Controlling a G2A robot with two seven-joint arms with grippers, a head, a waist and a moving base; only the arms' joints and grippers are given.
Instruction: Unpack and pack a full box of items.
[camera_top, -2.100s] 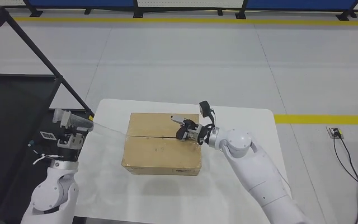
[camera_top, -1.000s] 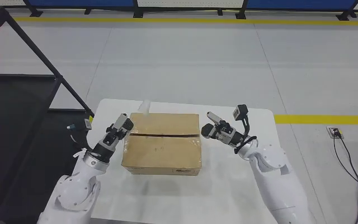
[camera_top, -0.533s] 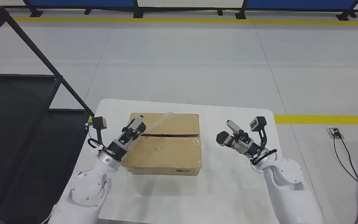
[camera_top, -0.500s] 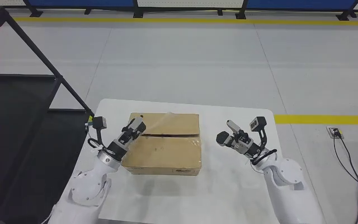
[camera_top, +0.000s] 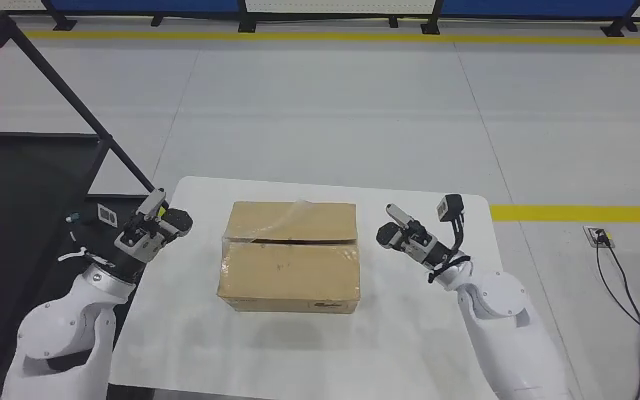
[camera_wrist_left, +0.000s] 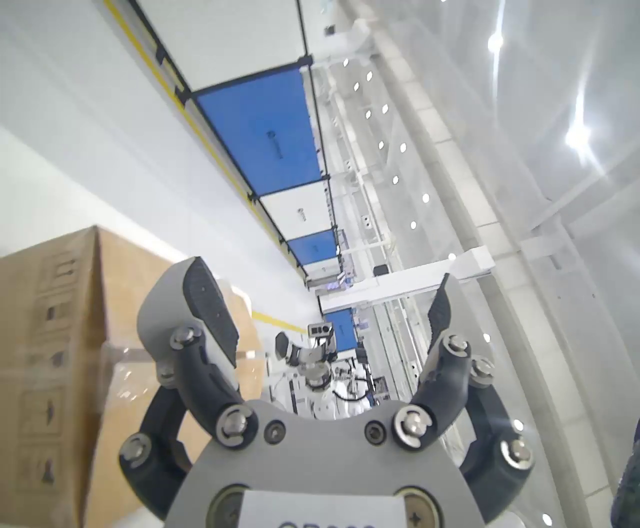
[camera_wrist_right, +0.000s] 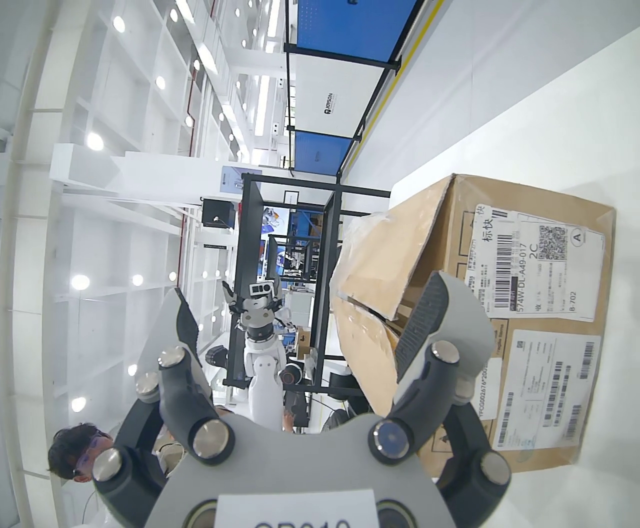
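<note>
The cardboard box (camera_top: 290, 262) stood in the middle of the white table (camera_top: 400, 330) with its top flaps down, and a piece of clear tape (camera_top: 287, 208) lay loose on the far flap. The left gripper (camera_wrist_left: 320, 295) was wide open and held nothing, near the table's left edge and apart from the box. The right gripper (camera_wrist_right: 307, 295), also wide open and empty, was near the box's right side without touching it.

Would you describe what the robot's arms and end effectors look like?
The left arm and right arm are glossy white with rounded shells. The left end effector and right end effector each have two grey fingers with black ribbed pads, black linkages, silver screws and a grey base plate bearing a white label.
</note>
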